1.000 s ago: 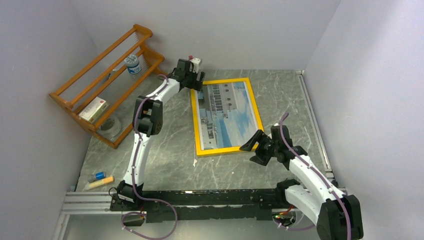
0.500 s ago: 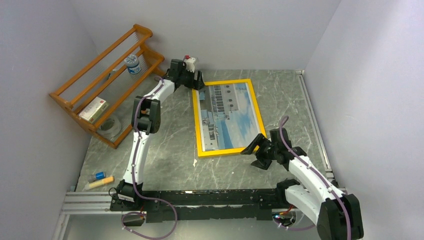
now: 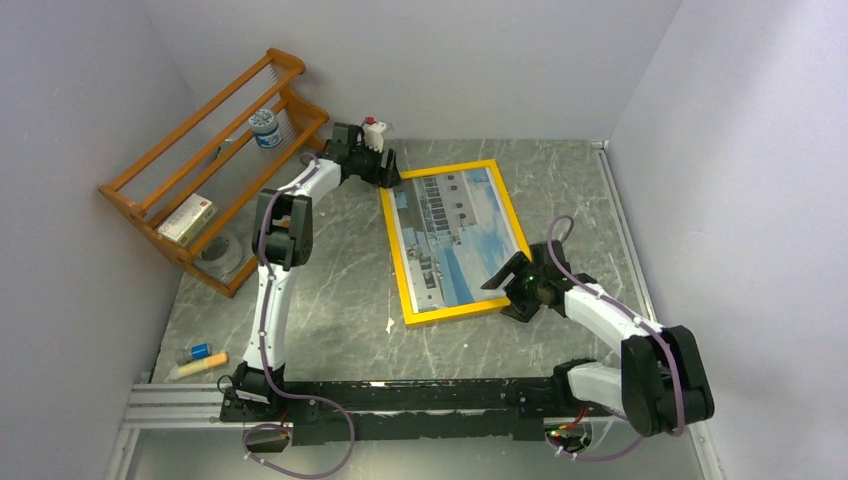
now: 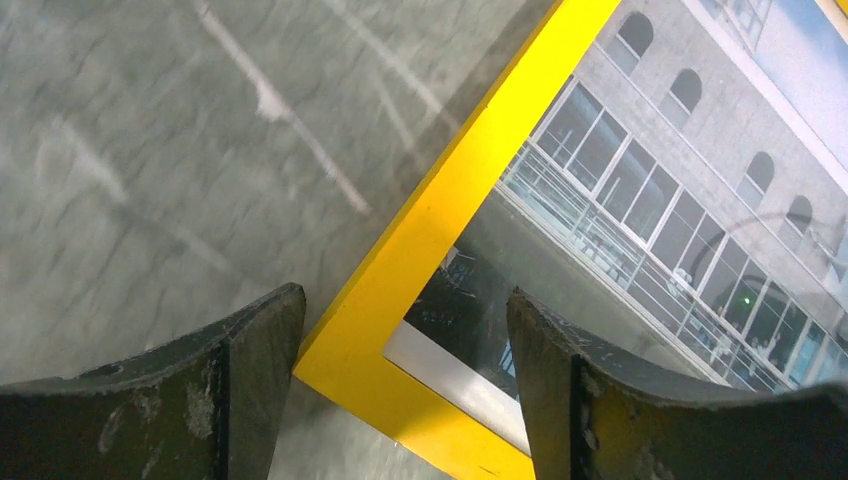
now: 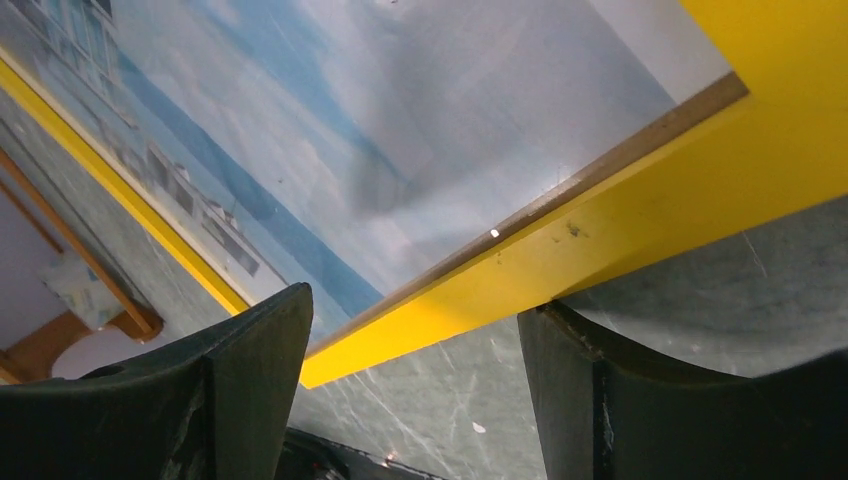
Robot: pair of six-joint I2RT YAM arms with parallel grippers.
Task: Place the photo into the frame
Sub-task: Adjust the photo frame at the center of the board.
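The frame (image 3: 450, 313), with a narrow yellow border, lies flat and slightly askew on the grey marble table. The photo (image 3: 455, 235) of a white building under blue sky sits inside it, face up. My left gripper (image 3: 385, 178) is at the frame's far left corner. In the left wrist view the open left gripper (image 4: 405, 305) straddles that yellow corner (image 4: 440, 210). My right gripper (image 3: 508, 285) is at the near right corner. In the right wrist view it (image 5: 415, 315) is open, the frame's edge (image 5: 620, 230) crossing between the fingers and resting against the right one.
An orange wooden rack (image 3: 283, 63) stands along the left wall with a can (image 3: 266, 128) and a small box (image 3: 187, 219) on it. A tape roll (image 3: 222, 255) lies beside it. Two small tubes (image 3: 200, 360) lie near left. Walls close in on three sides.
The frame's near end has swung a little to the right. My left gripper moved left and its jaws narrowed slightly. My right gripper moved in to the frame's near right corner.
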